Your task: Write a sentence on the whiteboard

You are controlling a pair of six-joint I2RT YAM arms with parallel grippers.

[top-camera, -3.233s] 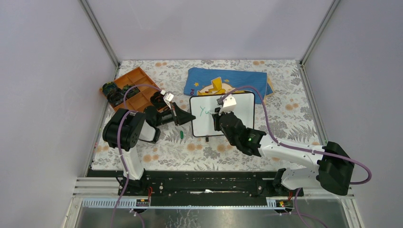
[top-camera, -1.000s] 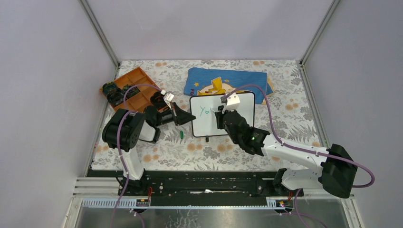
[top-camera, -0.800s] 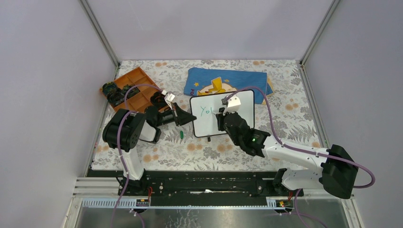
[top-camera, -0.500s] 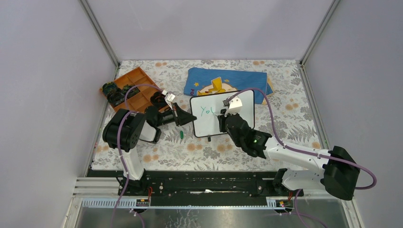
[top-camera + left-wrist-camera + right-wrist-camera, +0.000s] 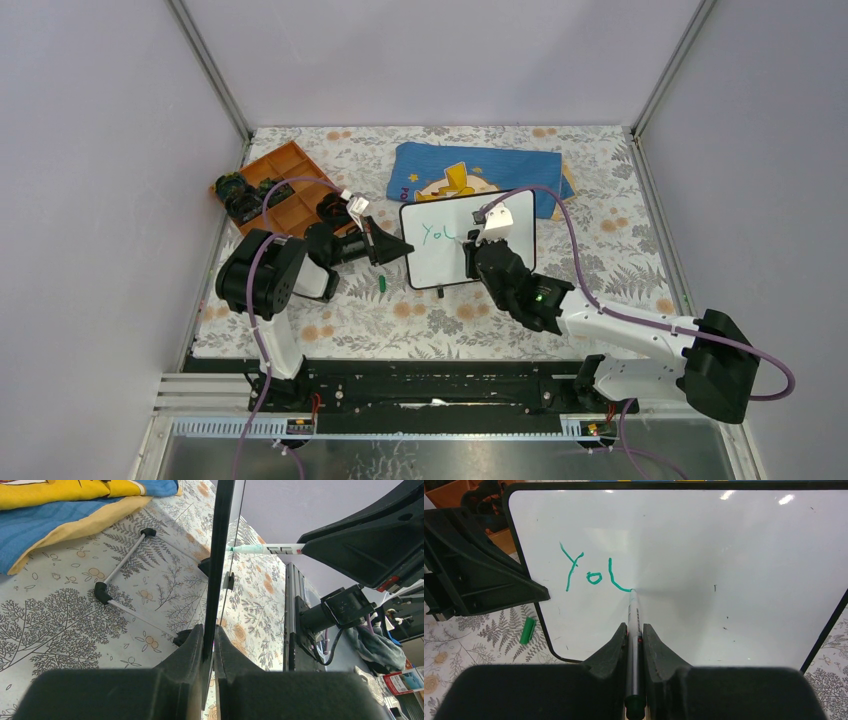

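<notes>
Right wrist shows my right gripper (image 5: 634, 629) clamping the marker (image 5: 632, 607) on the whiteboard (image 5: 724, 555); left gripper (image 5: 209, 632) pinches its edge.

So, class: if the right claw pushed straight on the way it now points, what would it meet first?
The whiteboard: the marker in the right claw has its tip on it, at the end of the green writing.

Green "Yo", unfinished letter, on whiteboard (image 5: 749, 540).
</notes>
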